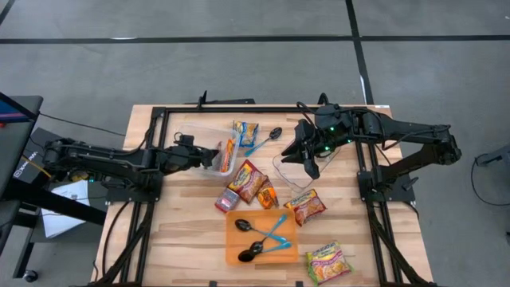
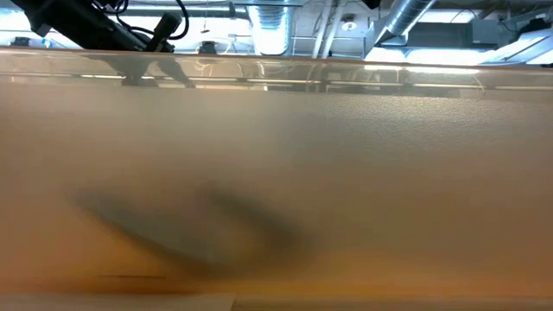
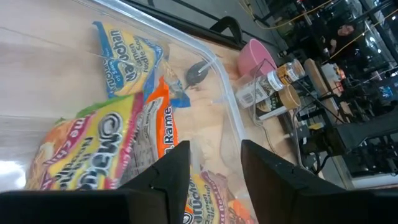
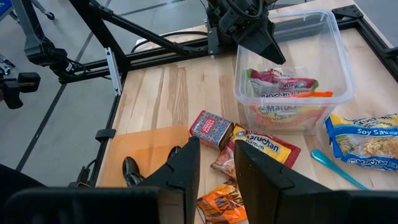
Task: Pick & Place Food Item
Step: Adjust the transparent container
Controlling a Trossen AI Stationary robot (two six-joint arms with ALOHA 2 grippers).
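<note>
A clear plastic container (image 1: 209, 131) stands on the wooden table left of centre, with ramen packets (image 4: 283, 84) lying inside it. My left gripper (image 3: 214, 165) hovers over the container's left side, open, its fingers above an orange ramen packet (image 3: 163, 118) and touching nothing; the right wrist view shows this left gripper (image 4: 273, 53) above the packets. My right gripper (image 4: 217, 168) hangs high over the table's middle right, open by a narrow gap, with nothing between its fingers. More packets (image 1: 249, 182) (image 1: 305, 206) lie flat on the table.
An orange board (image 1: 261, 237) near the front edge carries spoons. A blue-and-yellow packet (image 1: 245, 131) and a blue spoon (image 1: 263, 141) lie to the right of the container, a green packet (image 1: 327, 261) at the front right. A flat clear lid lies below my right gripper.
</note>
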